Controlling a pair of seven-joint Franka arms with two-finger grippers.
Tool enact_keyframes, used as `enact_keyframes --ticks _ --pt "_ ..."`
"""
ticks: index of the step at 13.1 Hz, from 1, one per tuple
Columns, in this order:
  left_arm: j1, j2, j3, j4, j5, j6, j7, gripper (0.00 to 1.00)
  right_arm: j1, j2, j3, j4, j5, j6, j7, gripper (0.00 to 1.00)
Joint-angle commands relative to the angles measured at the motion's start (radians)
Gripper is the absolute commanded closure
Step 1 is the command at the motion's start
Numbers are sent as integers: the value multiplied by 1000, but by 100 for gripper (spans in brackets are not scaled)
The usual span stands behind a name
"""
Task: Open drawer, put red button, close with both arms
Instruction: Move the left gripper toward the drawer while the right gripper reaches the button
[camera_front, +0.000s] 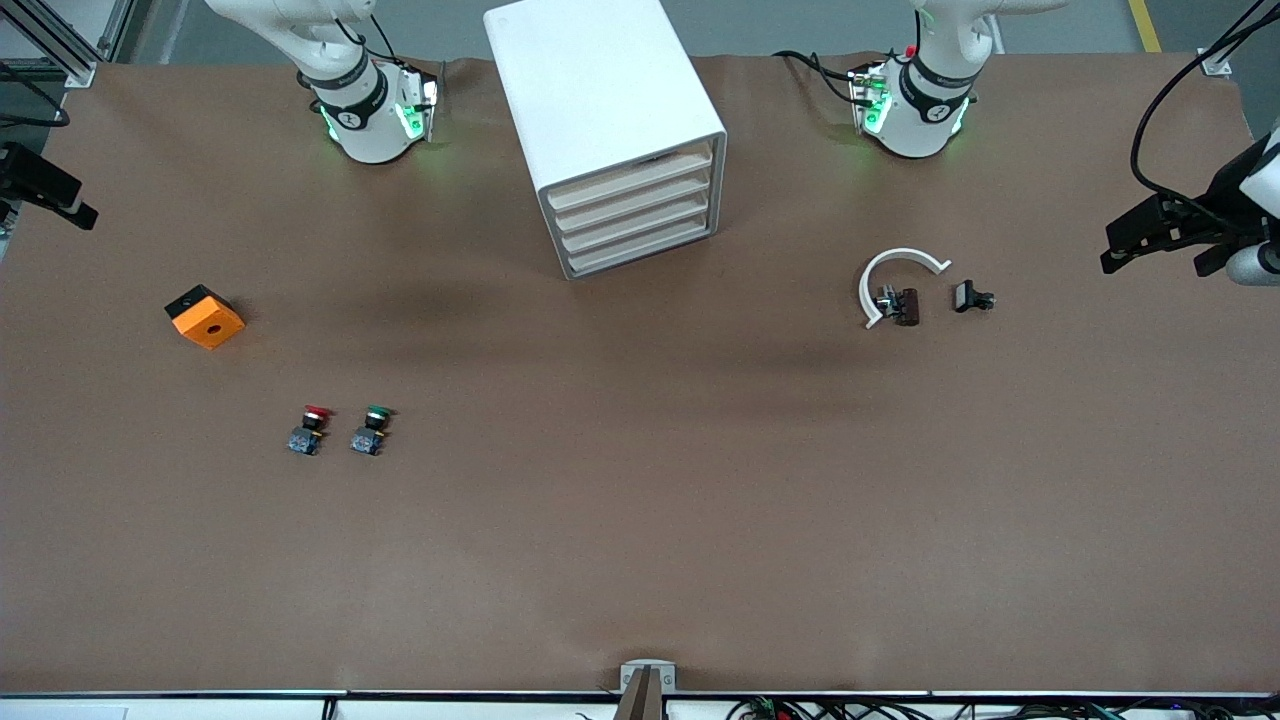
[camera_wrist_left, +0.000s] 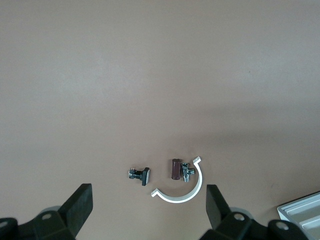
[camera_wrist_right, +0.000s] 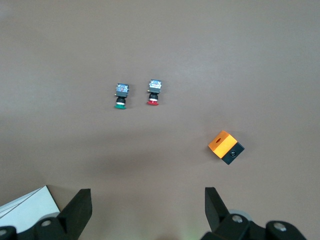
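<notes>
My right gripper (camera_wrist_right: 145, 212) and left gripper (camera_wrist_left: 147, 210) are hanging wide apart, empty; one red button (camera_front: 312, 428) is lying on the left in the front view beside one green button (camera_front: 373, 428).

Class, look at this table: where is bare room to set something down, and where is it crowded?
Bare: the broad stretch between the buttons, red and green, and the white clip, in front of the cabinet. Crowded: around the clip, where small parts lie close.
</notes>
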Motion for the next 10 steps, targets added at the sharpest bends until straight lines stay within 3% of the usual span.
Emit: enact_keyframes --ticks 1,5,10 --pt "3 6 -2 19 15 -18 13 0 35 -2 7 7 -30 -11 -2 0" --pt "3 9 -1 14 10 -19 6 0 38 -2 7 6 -48 -15 -5 0" --pt "2 84 -2 3 13 -38 -56 0 42 0 7 13 -58 -15 -13 0"
